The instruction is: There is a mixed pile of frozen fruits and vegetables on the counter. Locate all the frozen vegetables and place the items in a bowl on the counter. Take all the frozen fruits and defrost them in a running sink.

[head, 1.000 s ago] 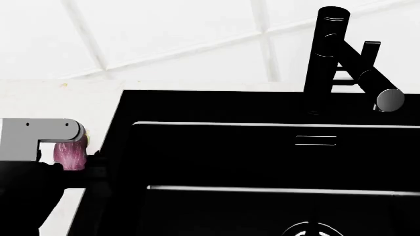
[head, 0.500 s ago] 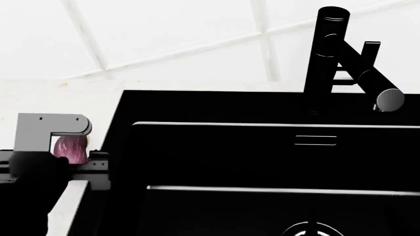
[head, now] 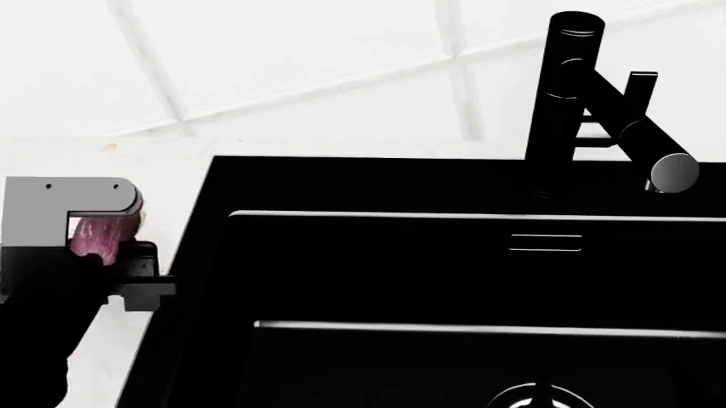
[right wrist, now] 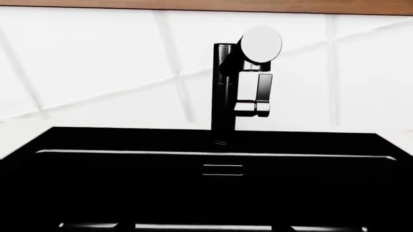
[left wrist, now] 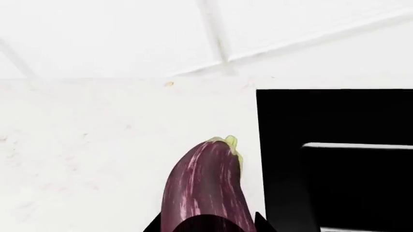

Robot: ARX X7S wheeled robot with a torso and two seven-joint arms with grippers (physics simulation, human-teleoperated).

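My left gripper [left wrist: 206, 227] is shut on the frozen vegetable, a purple eggplant [left wrist: 203, 188] with pale streaks and a pale green cap pointing away from the wrist. In the head view the left gripper [head: 108, 242] holds the eggplant [head: 97, 235] above the white counter [head: 136, 170], just left of the black sink [head: 454, 272]. In the right wrist view my right gripper [right wrist: 203, 227] shows only as two dark fingertips set wide apart over the sink [right wrist: 193, 193], open with nothing between them. The bowl and the frozen fruits are out of view.
A tall black faucet [head: 562, 102] with a chrome lever stands behind the basin and also appears in the right wrist view as the faucet [right wrist: 224, 87]. The ringed drain [head: 539, 398] shows at the bottom edge. A white tiled wall rises behind the counter [left wrist: 96, 145].
My left gripper has risen and shifted slightly left with the eggplant still in it. The sink and faucet have not moved.
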